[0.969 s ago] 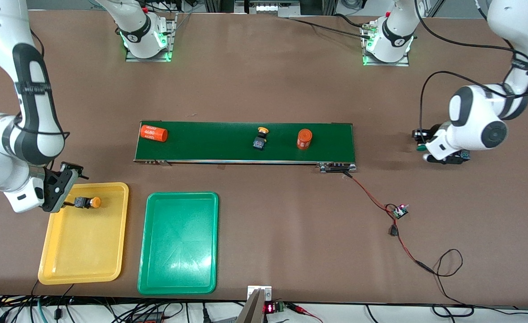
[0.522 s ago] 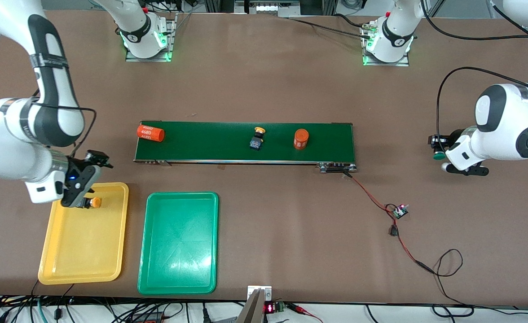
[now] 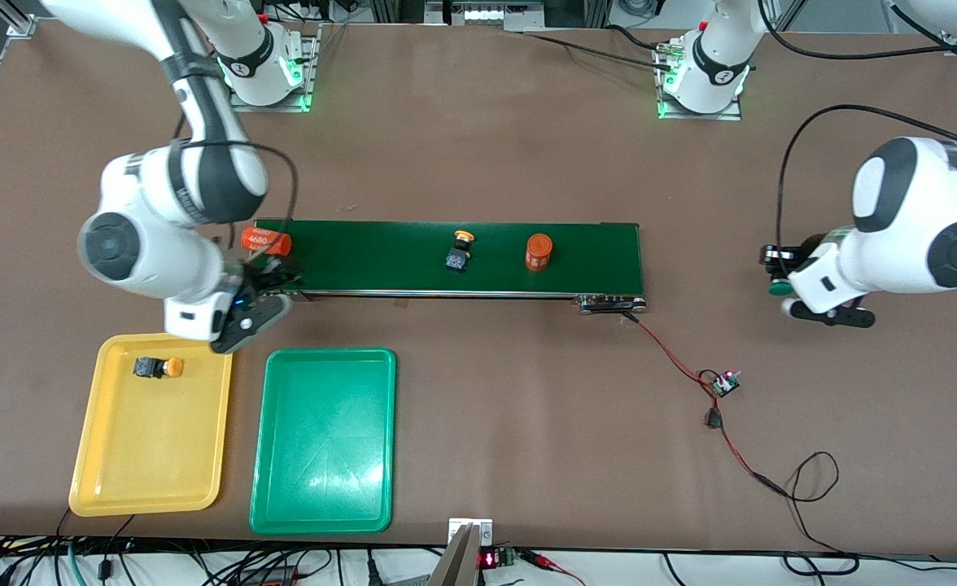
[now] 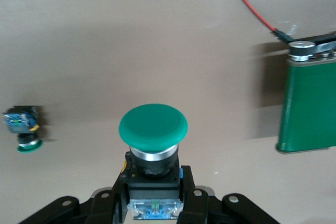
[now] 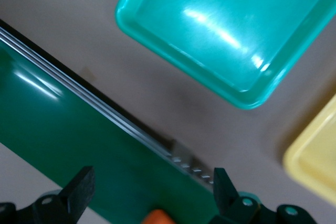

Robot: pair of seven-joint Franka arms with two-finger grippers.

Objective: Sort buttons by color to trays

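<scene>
My left gripper (image 4: 154,195) is shut on the dark body of a green-capped button (image 4: 153,128), held over bare table off the belt's end at the left arm's side (image 3: 778,275). A second green button (image 4: 22,127) lies on the table close by. My right gripper (image 5: 152,182) is open and holds nothing, over the belt's edge near the lying orange cylinder (image 3: 271,283). An orange-capped button (image 3: 159,367) lies in the yellow tray (image 3: 149,480). The green tray (image 3: 324,456) beside it holds nothing. A yellow-capped button (image 3: 458,251) sits on the belt.
The dark green conveyor belt (image 3: 381,256) also carries a lying orange cylinder (image 3: 267,241) and an upright one (image 3: 539,251). A red and black cable with a small circuit board (image 3: 723,382) runs across the table from the belt's end.
My right arm swung from over the yellow tray to the belt's end, leaving the orange-capped button in the tray. The belt's items drifted toward the right arm's end. My left arm lifted its button well up.
</scene>
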